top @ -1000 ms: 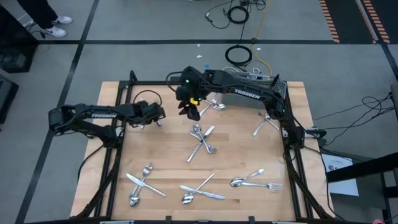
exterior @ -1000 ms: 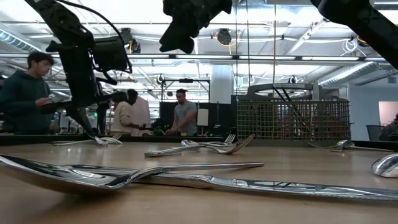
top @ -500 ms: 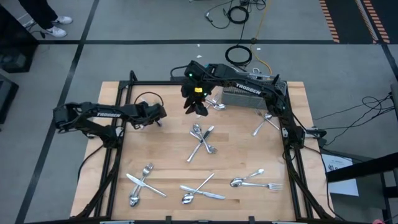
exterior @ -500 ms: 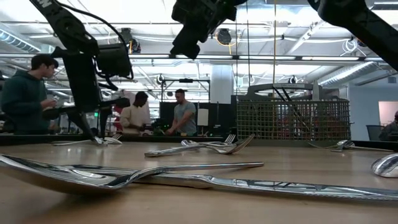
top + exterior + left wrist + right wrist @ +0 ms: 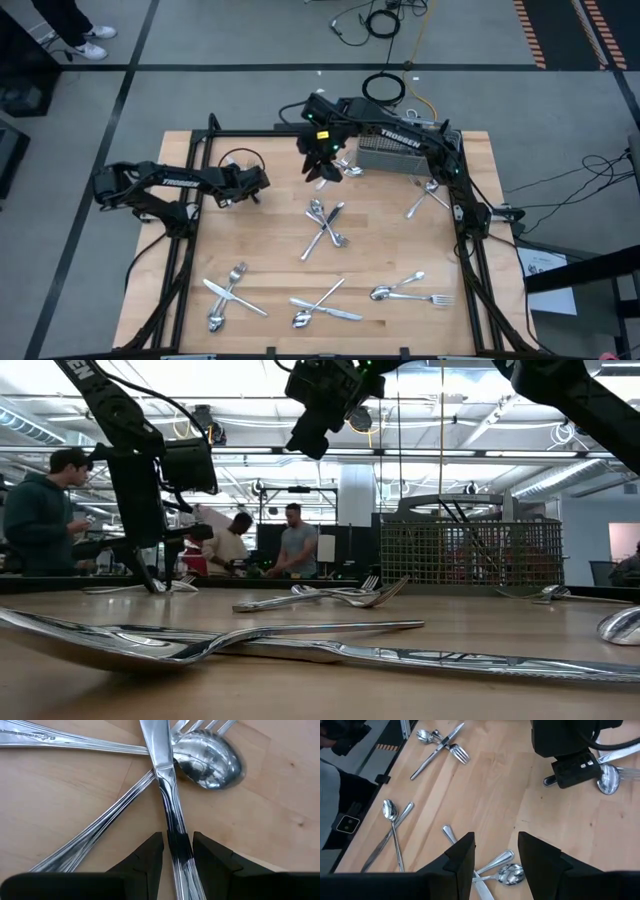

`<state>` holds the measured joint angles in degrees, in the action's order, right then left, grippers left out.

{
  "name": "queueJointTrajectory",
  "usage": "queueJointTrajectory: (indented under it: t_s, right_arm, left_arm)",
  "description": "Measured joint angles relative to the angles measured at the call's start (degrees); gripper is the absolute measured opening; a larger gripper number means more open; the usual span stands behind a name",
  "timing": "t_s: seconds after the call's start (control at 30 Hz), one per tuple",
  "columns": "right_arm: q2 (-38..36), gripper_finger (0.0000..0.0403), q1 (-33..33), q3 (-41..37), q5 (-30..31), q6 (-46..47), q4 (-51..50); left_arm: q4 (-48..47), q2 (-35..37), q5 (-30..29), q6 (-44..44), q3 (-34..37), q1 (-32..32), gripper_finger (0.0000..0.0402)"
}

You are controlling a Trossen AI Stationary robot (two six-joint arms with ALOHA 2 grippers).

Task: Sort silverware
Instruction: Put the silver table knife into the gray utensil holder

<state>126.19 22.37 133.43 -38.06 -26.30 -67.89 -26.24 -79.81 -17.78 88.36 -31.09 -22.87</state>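
- Left tool (image 5: 177,837) sits low at the counter's (image 5: 270,250) left-back area, narrow, its two fingers (image 5: 150,857) open around the handle of a knife (image 5: 165,785).
- Knife's long axis runs straight ahead from this tool: handle end between the fingers, blade pointing away.
- Blade lies on top of a small pile, crossing a diagonal handle (image 5: 100,827) and touching the edge of a spoon bowl (image 5: 210,757). Nothing rests on the knife, so my guess is a straight lift clears it without dragging the others.
- Right tool (image 5: 322,172) hangs high over the back of the counter, just beside the wire basket (image 5: 395,155), jaws apart and empty.
- Left arm is clearly the nearer one to this knife; the right is well apart from it.
- Other silverware lies in crossed clusters on the counter: centre (image 5: 325,225), front left (image 5: 228,290), front middle (image 5: 322,305), front right (image 5: 405,290), right side (image 5: 428,195).
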Motion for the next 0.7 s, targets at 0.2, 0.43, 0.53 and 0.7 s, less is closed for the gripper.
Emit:
queueJointTrajectory:
  t_s: [0.2,0.43,0.53,0.7]
  right_arm:
    - [0.0,0.0141,0.6,0.0,-2.3,-0.4,-0.2]
    - [0.0,0.0141,0.8,0.0,-2.6,-0.2,-0.2]
    - [0.0,0.0141,0.8,0.0,-2.6,0.0,-0.3]
    - [0.0,0.0141,0.8,0.0,-2.6,0.1,-1.0]
  left_arm:
    - [-1.3,0.0,0.2,1.0,0.0,0.0,0.011]
    - [-1.6,-0.1,0.4,0.9,0.1,0.0,0.005]
    - [-1.2,0.0,-0.2,0.6,0.0,0.0,0.0036]
    - [-0.9,0.4,-0.4,0.0,0.1,0.0,0.0033]
